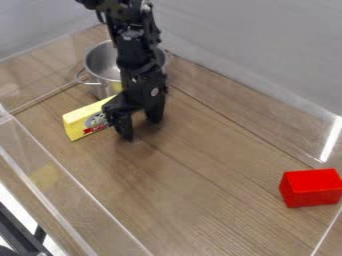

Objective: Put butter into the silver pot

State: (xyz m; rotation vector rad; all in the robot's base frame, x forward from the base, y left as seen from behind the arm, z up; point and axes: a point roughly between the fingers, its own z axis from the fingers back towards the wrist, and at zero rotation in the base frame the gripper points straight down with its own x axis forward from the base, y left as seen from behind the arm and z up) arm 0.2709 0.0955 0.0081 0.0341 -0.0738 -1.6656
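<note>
one pot (96, 62), one butter (78, 122), one red block (311, 188)

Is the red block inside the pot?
No, the red block lies on the table by itself, well away from the pot.
</note>
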